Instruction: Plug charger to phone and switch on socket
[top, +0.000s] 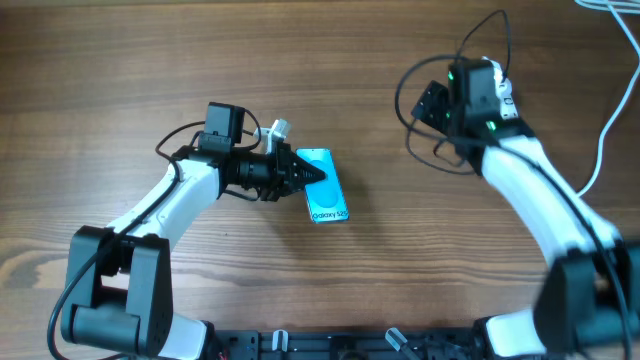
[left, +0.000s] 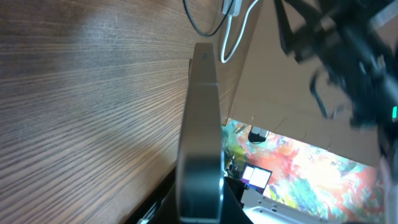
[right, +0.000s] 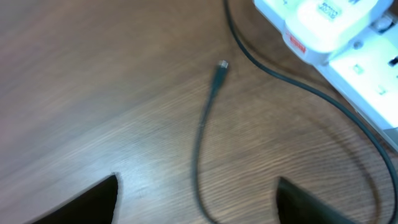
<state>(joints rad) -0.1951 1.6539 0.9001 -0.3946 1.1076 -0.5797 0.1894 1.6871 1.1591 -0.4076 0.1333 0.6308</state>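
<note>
Underneath everything, a wood-grain counter (top: 300, 60). Next in bulk, the two white arms: left arm (top: 160, 200) reaching in from the near-left corner, right arm (top: 535, 190) stretched toward the far right. At the end of the first, left fingers (top: 310, 172) clenched on the phone (top: 328, 190), pinching it by the long edge on the arm's side; screen up with its Galaxy S25 lettering in the overhead view, edge-on and jutting straight out of the grasp in the left wrist view. Lifted, not flat on the wood. Probably gripped that way to steady the phone and leave its port end free for the plug. Across the counter, right fingers (top: 432, 103) spread wide and empty, hovering above the loose end of the cable, seemingly lined up to drop onto it. Close by, the socket (right: 364, 74), a white strip with a white adapter (right: 323, 18) seated on it, red strip at the adapter's edge; mostly hidden beneath the right arm from overhead. Switch state not readable from here. Running off the far-right edge, a thick white cord (top: 601, 135). Much thinner, the charger (right: 199, 149), black, curving away from the socket across the wood. Smallest of all, its plug tip (right: 221, 65), lying bare on the counter, well apart from the phone, so not yet plugged in.
</note>
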